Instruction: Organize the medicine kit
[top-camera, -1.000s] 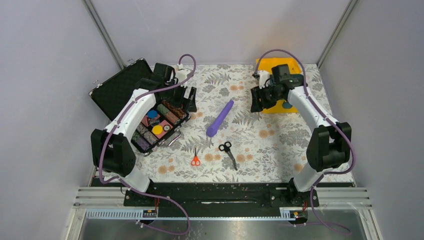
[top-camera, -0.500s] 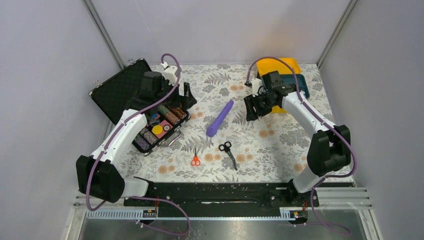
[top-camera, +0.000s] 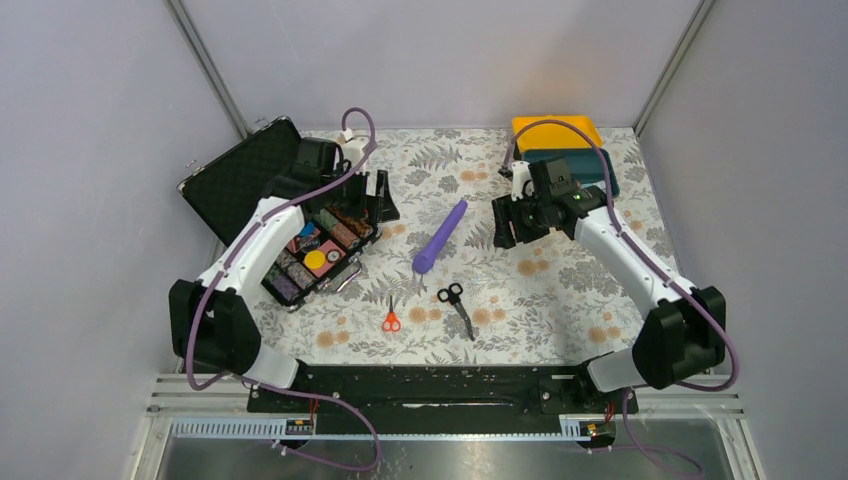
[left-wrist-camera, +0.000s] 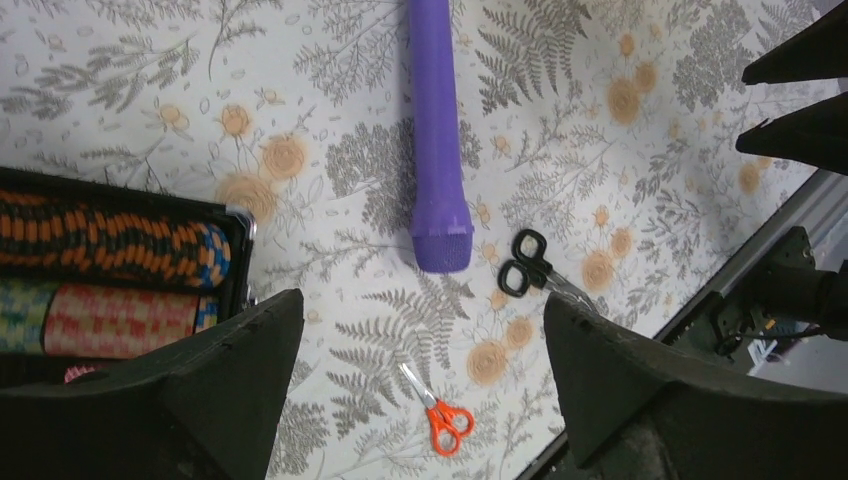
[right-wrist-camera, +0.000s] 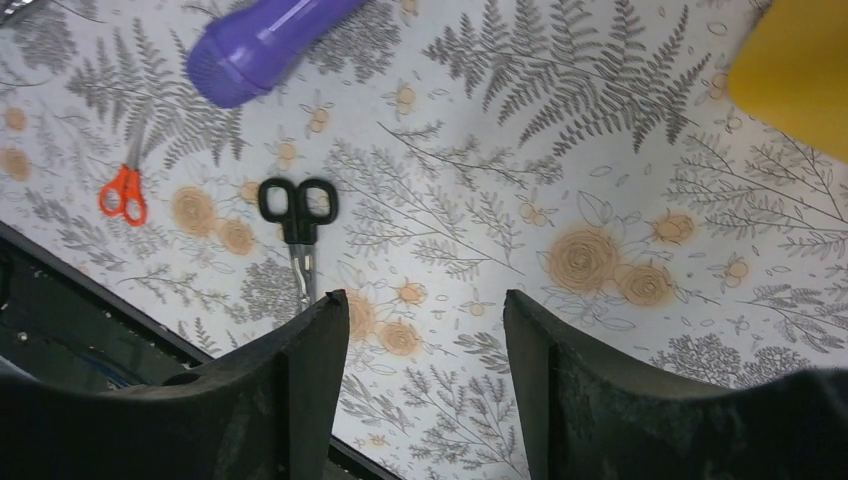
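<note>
1. the kit (top-camera: 556, 133) sits in the upper right of the top view, at the far edge of the floral cloth (top-camera: 560, 290). its yellow lid stands open and the teal tray shows in front of it, partly behind the right arm.
2. in the right wrist view only a yellow corner of the kit (right-wrist-camera: 800, 70) shows, at the upper right.
3. the right gripper (top-camera: 508, 222) hangs just to the lower left of the kit. in its wrist view (right-wrist-camera: 425, 300) the jaws stand apart with only cloth between them.
4. the left gripper (top-camera: 378, 197) is left of centre, over the upper right end of the case (top-camera: 300, 262). in its wrist view (left-wrist-camera: 420, 305) the jaws are wide apart and hold nothing.
5. the case lies open at the left, full of patterned rolls (top-camera: 340, 228), its black lid laid back toward the upper left.
6. a purple tube (top-camera: 440, 235) lies slanted in the middle, between the two grippers and touching neither.
7. below it lie black scissors (top-camera: 455, 303) and, further left, small orange scissors (top-camera: 391, 320), apart from each other.
</note>
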